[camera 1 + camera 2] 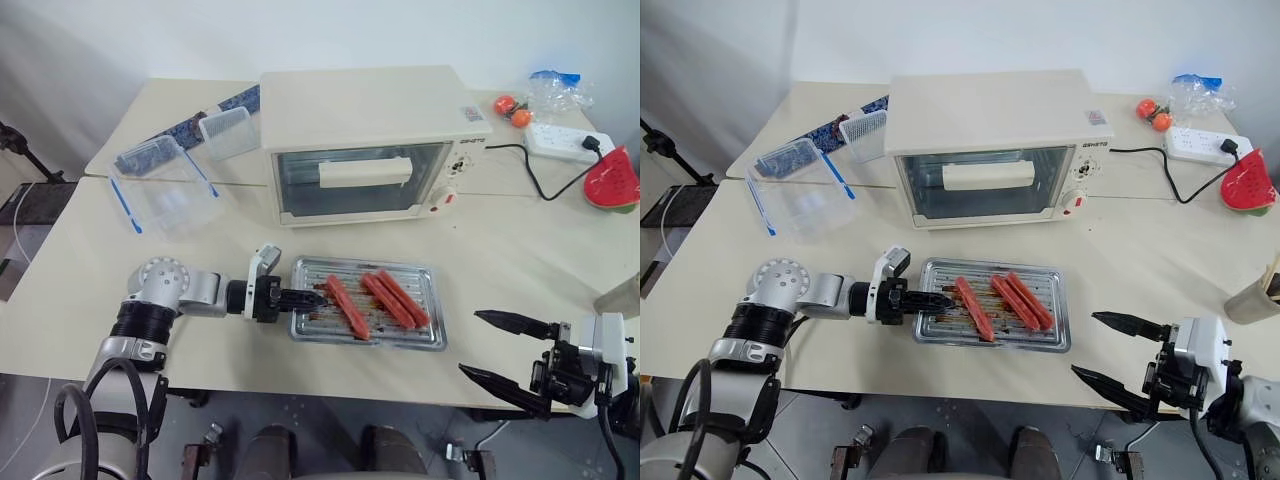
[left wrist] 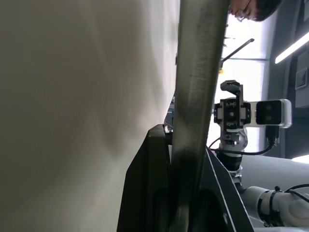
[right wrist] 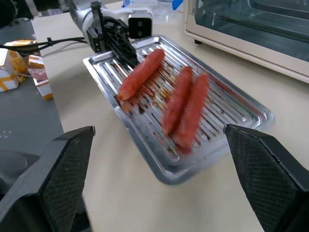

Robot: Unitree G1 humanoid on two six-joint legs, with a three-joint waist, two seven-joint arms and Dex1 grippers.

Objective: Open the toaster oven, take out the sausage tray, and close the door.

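On table: sausage tray (image 1: pixel 368 316) | rim between left fingers (image 1: pixel 300 296)

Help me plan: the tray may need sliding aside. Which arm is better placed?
Left. The left gripper is shut on the rim of the sausage tray; the right gripper hangs open, apart from it.
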